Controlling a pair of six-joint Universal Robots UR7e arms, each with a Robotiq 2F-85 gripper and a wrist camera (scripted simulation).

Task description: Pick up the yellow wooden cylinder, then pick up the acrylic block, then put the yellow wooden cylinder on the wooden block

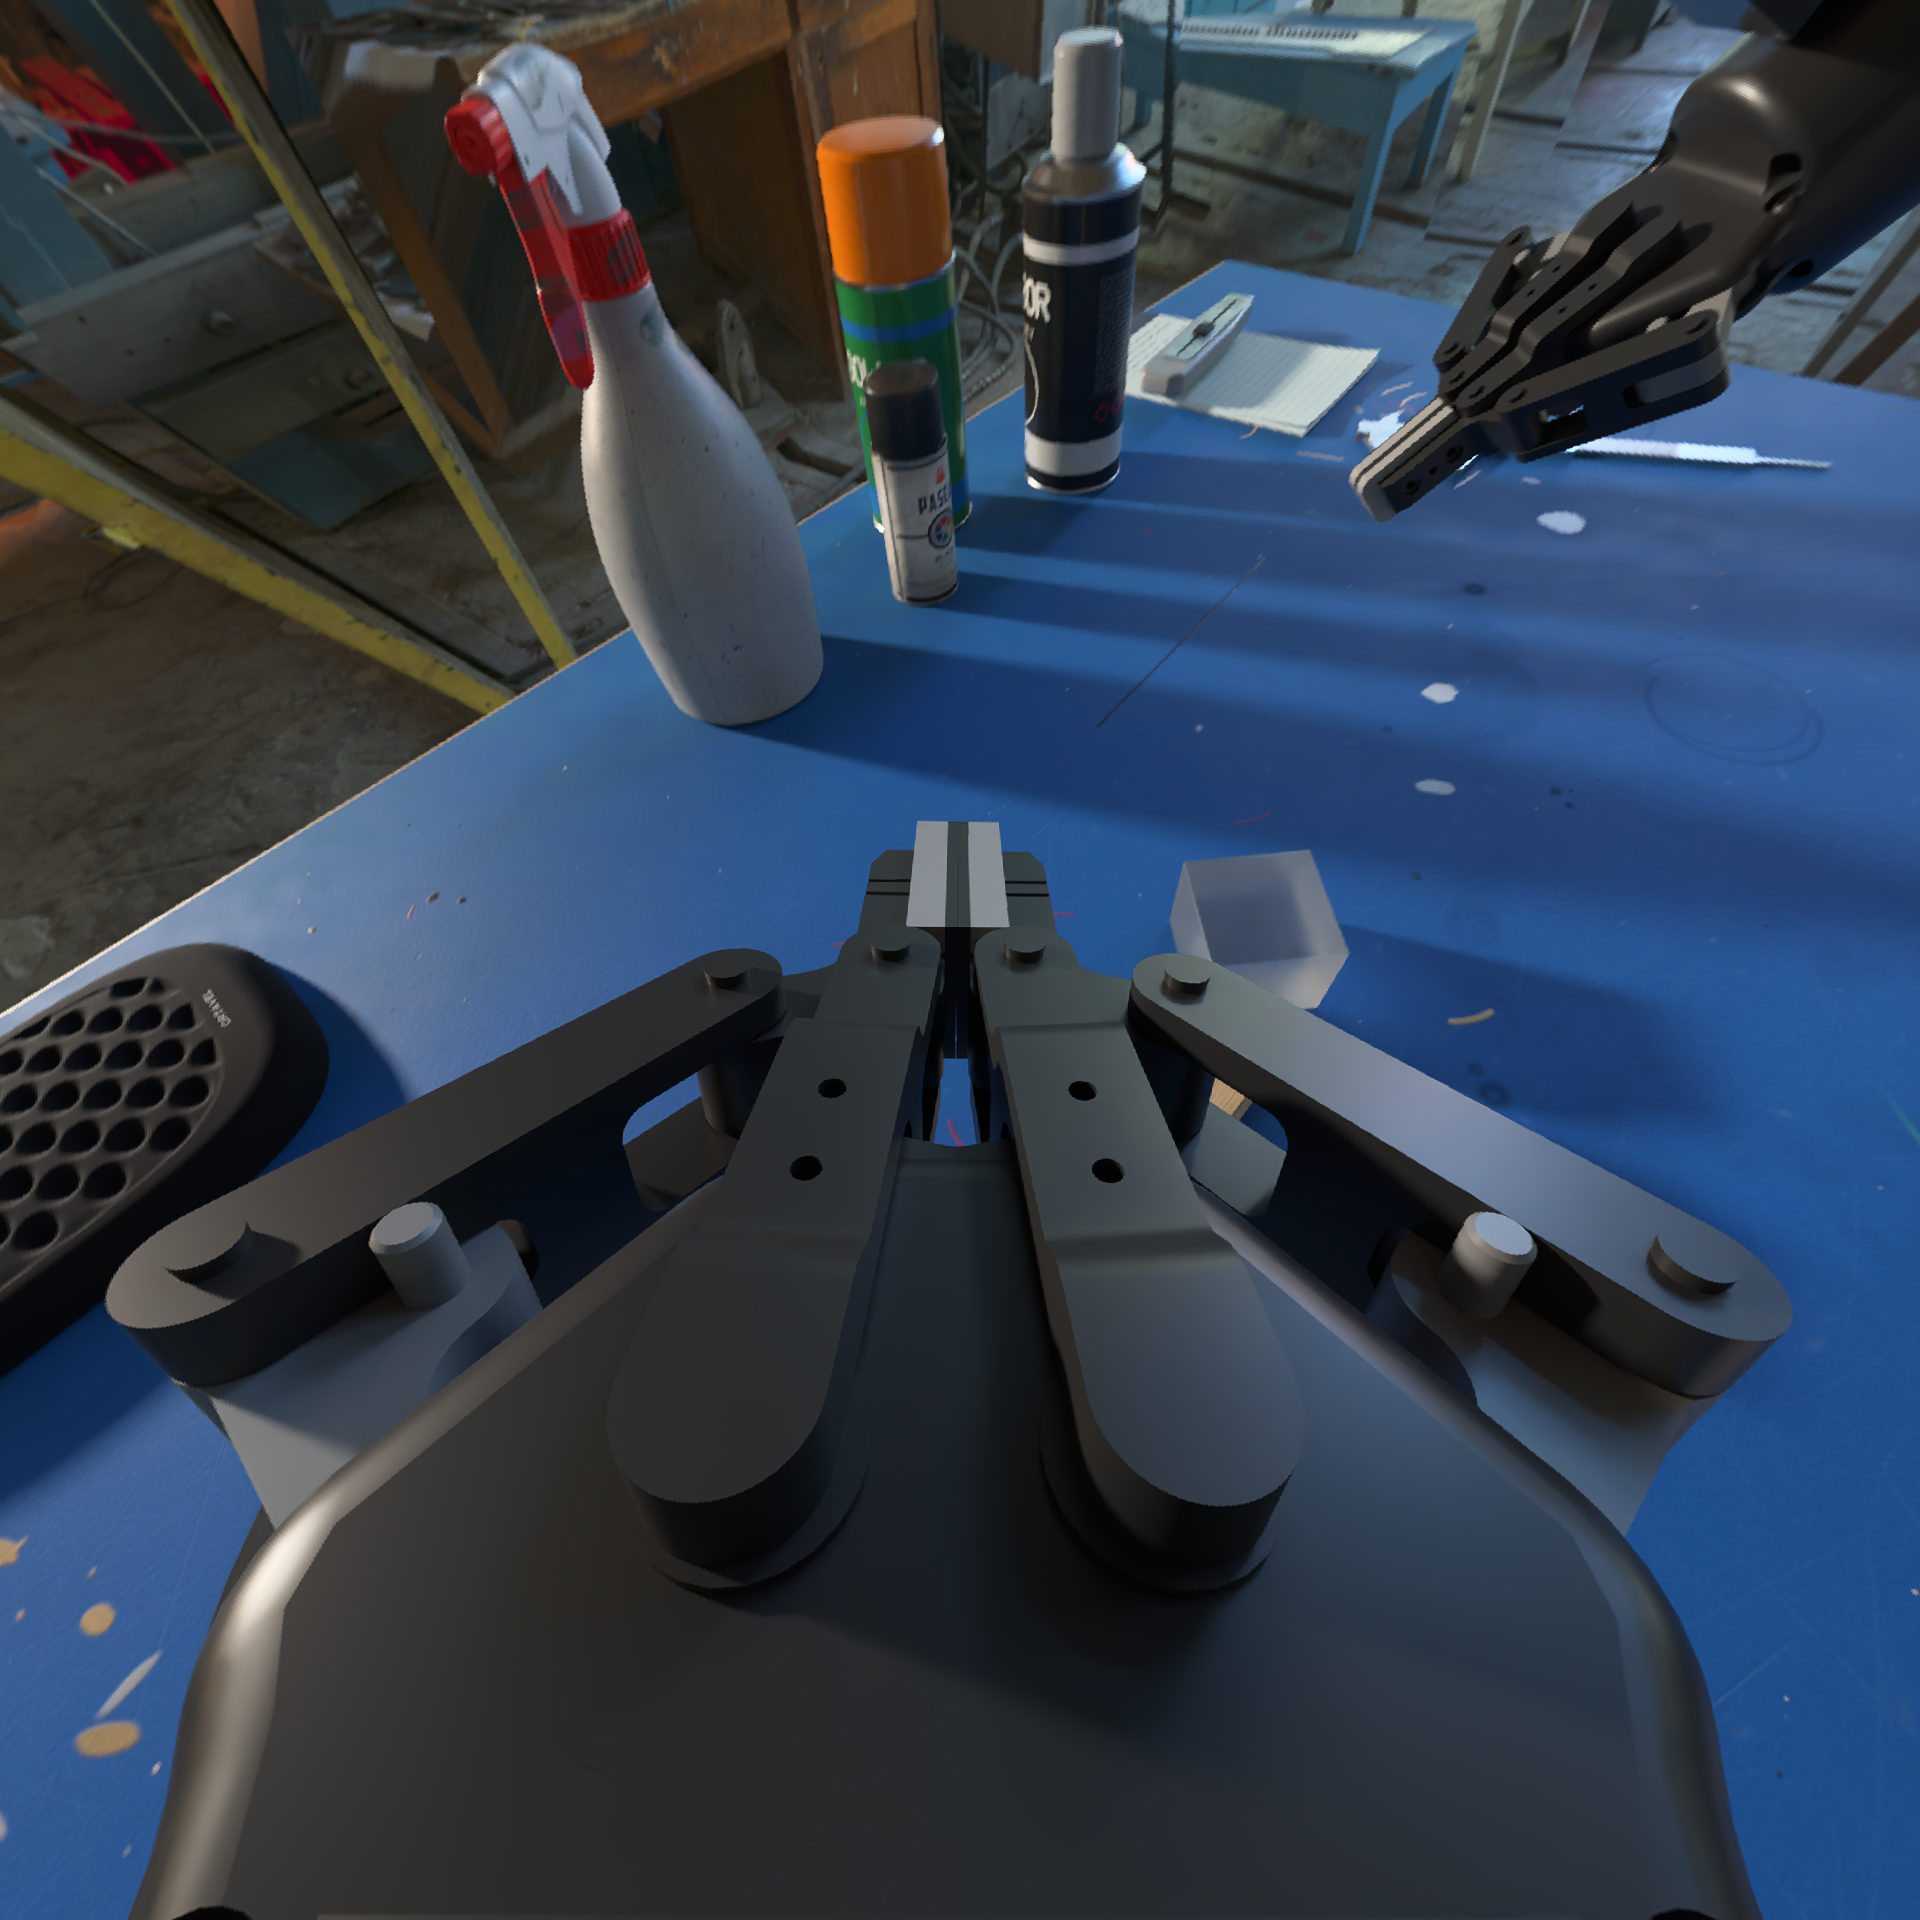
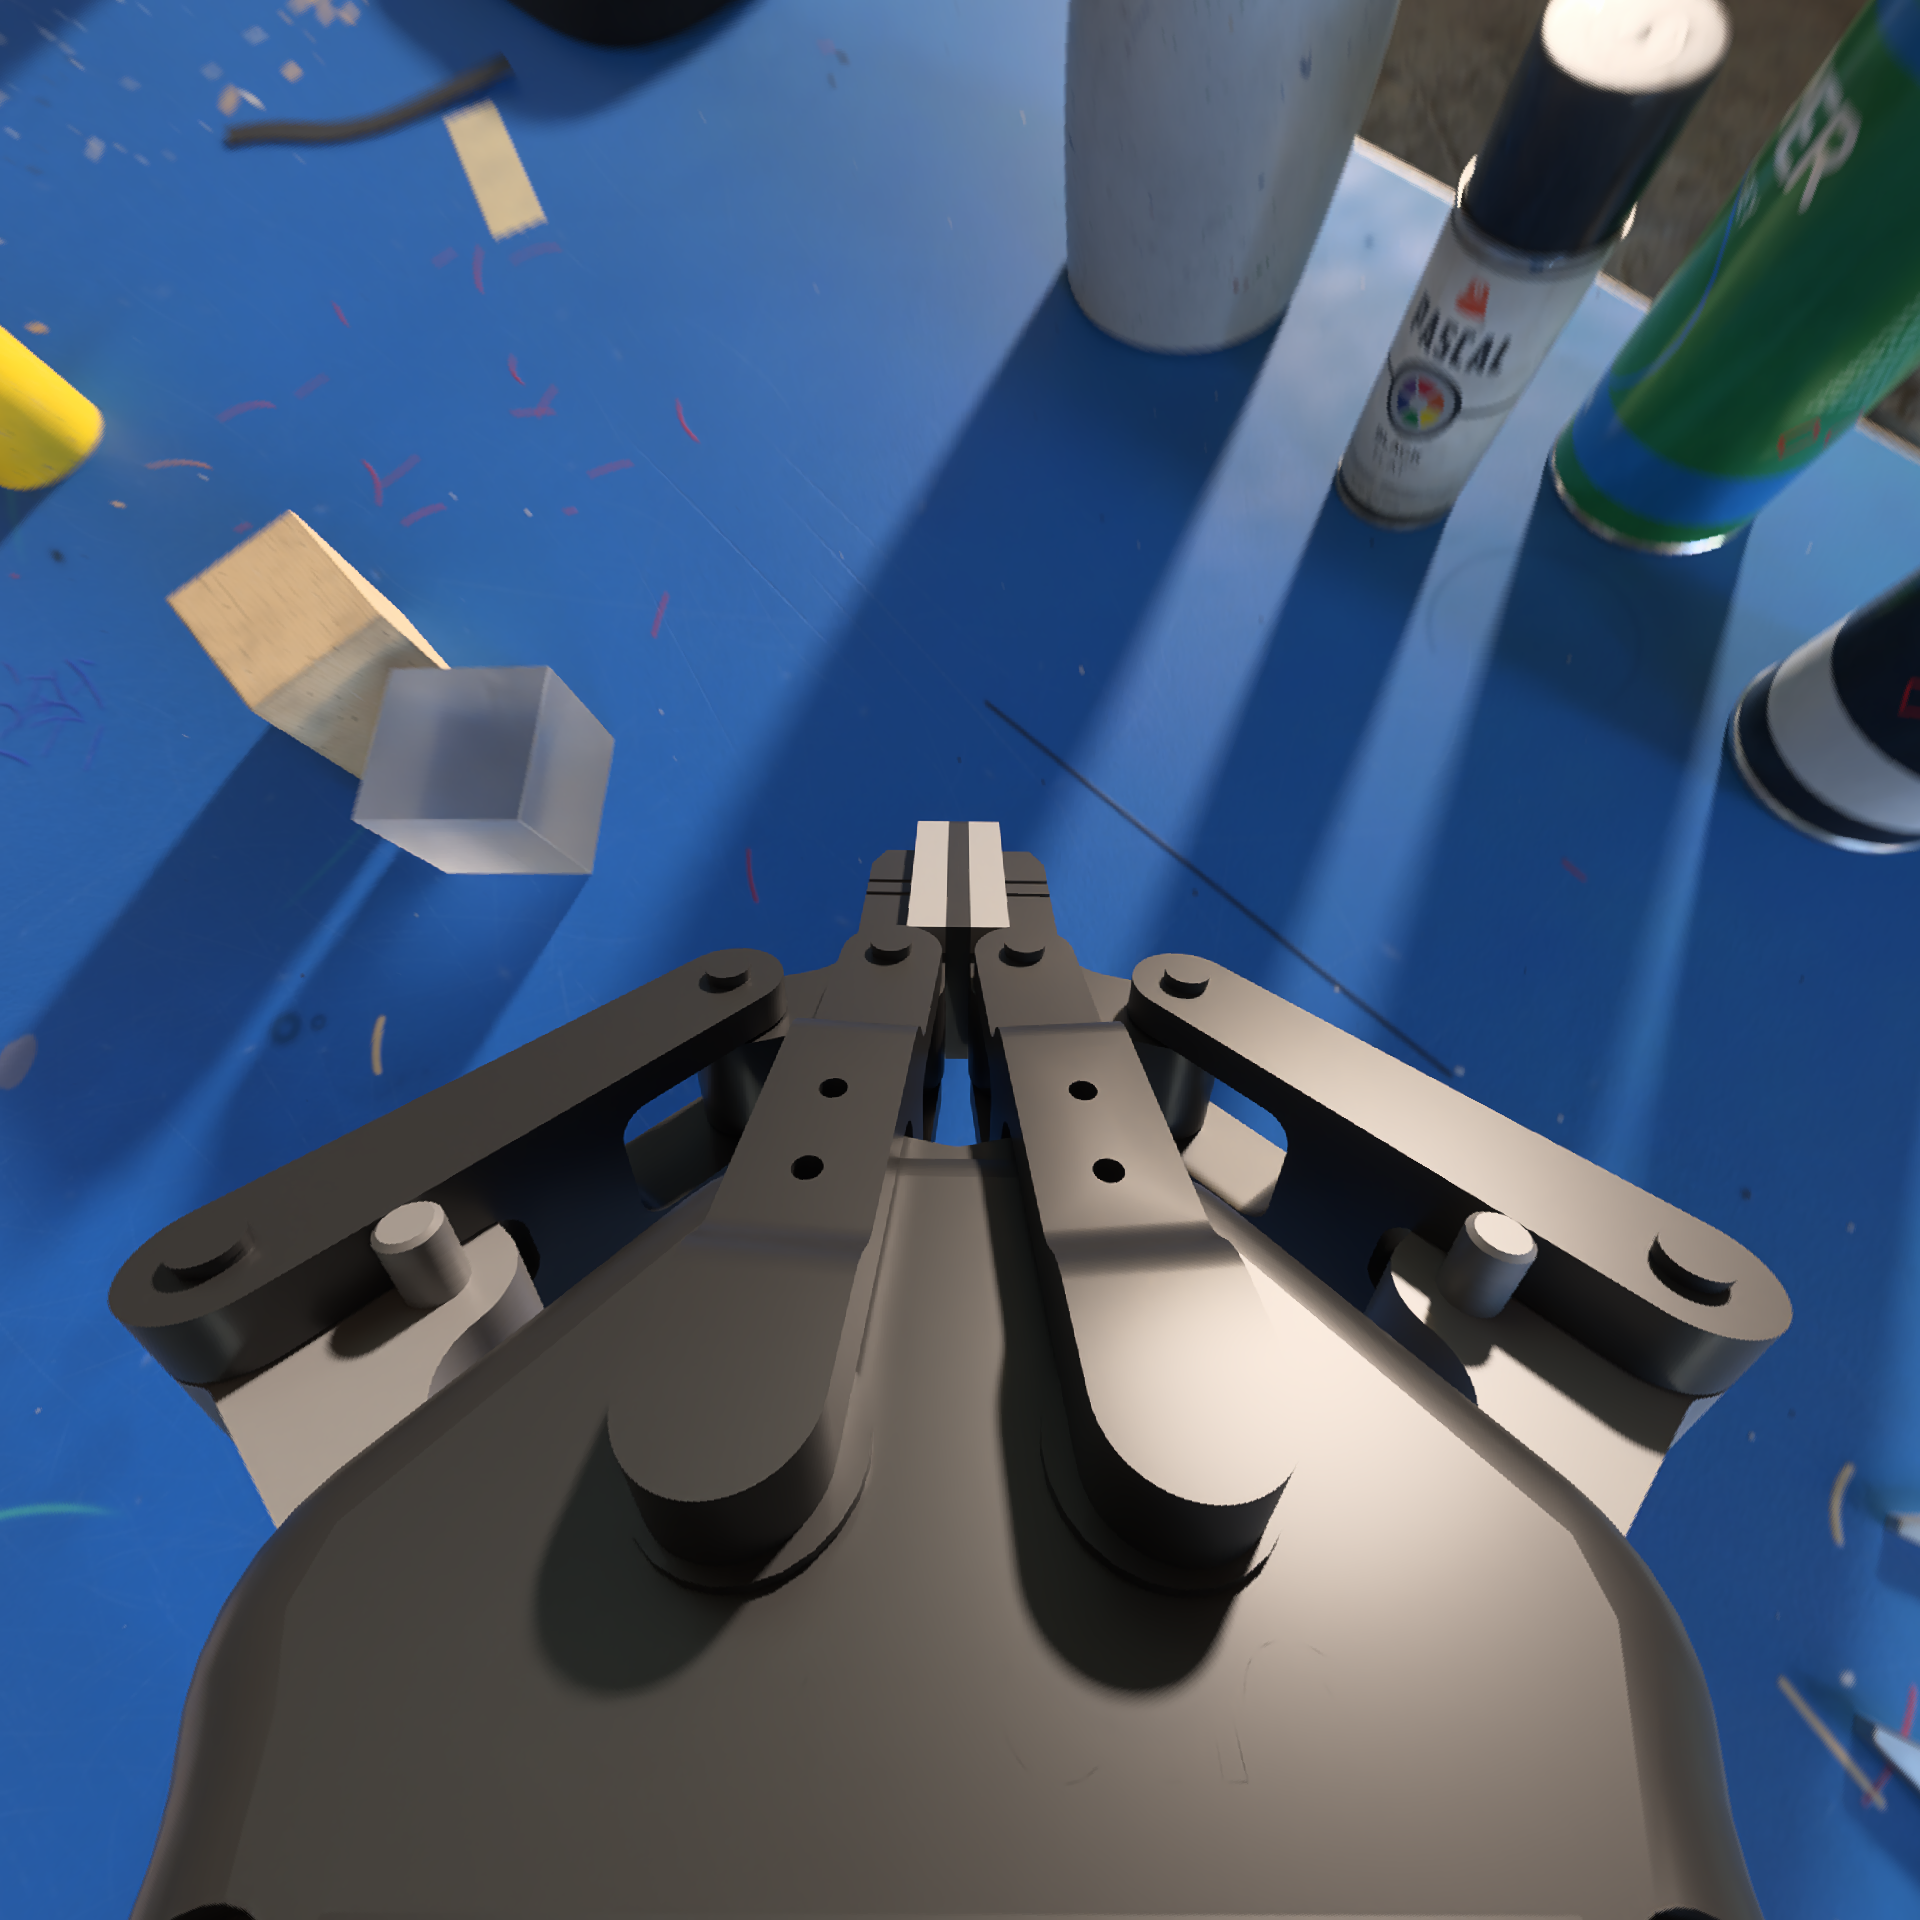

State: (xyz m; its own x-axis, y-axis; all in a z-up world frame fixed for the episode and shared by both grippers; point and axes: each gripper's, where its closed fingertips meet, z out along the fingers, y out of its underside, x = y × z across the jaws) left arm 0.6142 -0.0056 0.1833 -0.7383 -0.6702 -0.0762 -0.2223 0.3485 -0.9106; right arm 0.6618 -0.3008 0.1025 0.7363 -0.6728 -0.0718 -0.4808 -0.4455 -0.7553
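Observation:
My left gripper [image 1: 957, 873] is shut and empty above the blue table, with the clear acrylic block [image 1: 1257, 925] just to its right on the table. My right gripper [image 2: 957, 873] is shut and empty; it also shows at the far right of the left wrist view [image 1: 1418, 468]. In the right wrist view the acrylic block [image 2: 483, 769] lies ahead-left, touching the pale wooden block [image 2: 296, 634] behind it. The yellow wooden cylinder [image 2: 36, 416] lies at the left edge, cut off by the frame. A sliver of the wooden block [image 1: 1229, 1098] peeks out behind my left gripper's linkage.
A white spray bottle [image 1: 686, 520], a small white-and-black can [image 1: 920, 488], a green can with orange cap [image 1: 899, 301] and a dark can [image 1: 1075, 301] stand along the table's far edge. A black perforated object [image 1: 114, 1122] lies left. A notepad [image 1: 1262, 374] lies far back.

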